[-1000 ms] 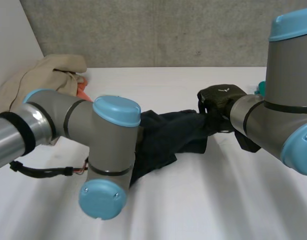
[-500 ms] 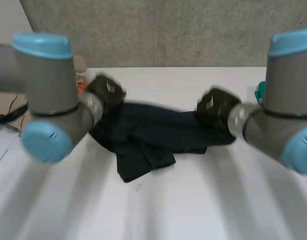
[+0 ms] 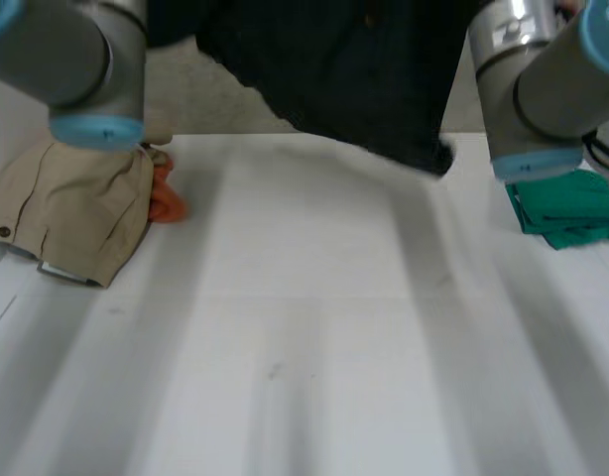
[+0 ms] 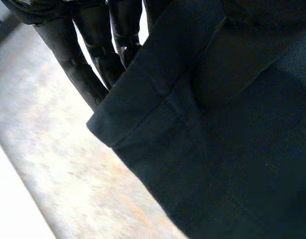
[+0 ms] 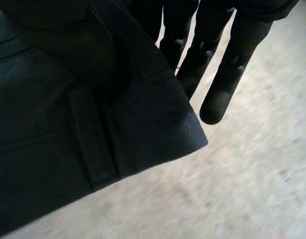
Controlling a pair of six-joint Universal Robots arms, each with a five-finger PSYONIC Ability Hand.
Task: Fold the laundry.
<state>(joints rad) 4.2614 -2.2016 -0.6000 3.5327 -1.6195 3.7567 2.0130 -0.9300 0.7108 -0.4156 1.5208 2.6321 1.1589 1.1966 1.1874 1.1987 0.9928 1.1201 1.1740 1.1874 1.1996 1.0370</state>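
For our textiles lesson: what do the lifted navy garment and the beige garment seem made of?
The navy garment: probably woven cotton twill, matte; fine ribbed weave, stitched belt loop. The beige garment: perhaps light woven cotton, matte; soft creases, button.

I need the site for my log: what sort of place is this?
Probably a robotics lab or test bench, not a home: a white table, a plain grey concrete-looking wall behind it, and laundry set out for folding, a beige garment, a green cloth, and the dark garment held up.
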